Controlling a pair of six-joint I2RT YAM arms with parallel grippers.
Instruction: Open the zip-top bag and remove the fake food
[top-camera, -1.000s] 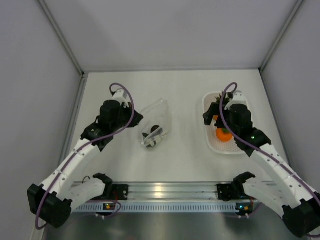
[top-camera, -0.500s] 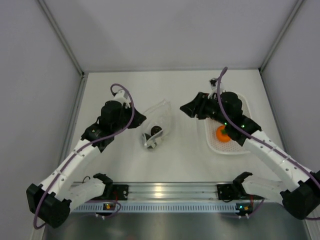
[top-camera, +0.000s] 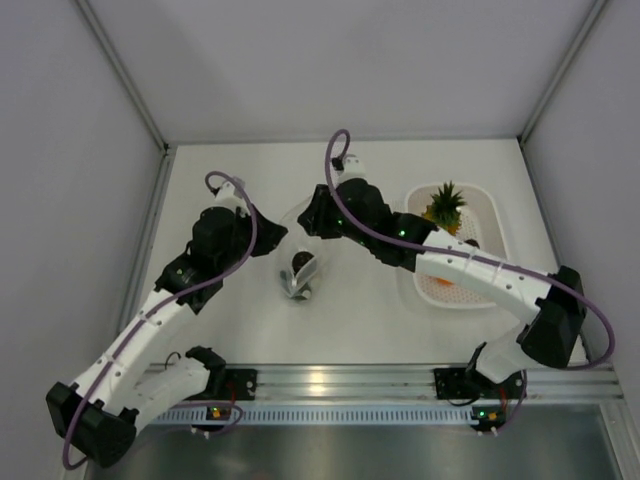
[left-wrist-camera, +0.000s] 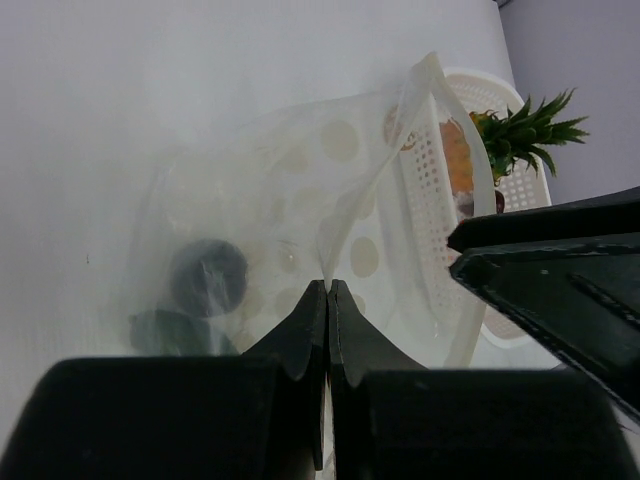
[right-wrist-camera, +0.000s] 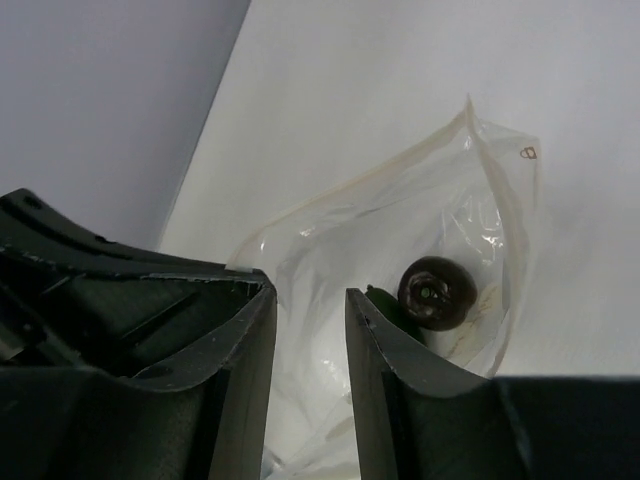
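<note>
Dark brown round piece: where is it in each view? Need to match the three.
Top external: dark brown round piece left of centre, inside the zip-top bag.
Left wrist: lower left, seen through the bag's plastic.
Right wrist: right of centre, inside the bag.
Shared landmark: the bag around it.

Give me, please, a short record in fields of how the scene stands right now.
bag: clear, on the table, film pinched by one gripper
left gripper: shut on the bag
right gripper: open, pointed at the bag, holding nothing
in bag: brown piece, green piece
basket: white, right of the bag
in basket: pineapple, orange
left to remove: the two pieces in the bag
</note>
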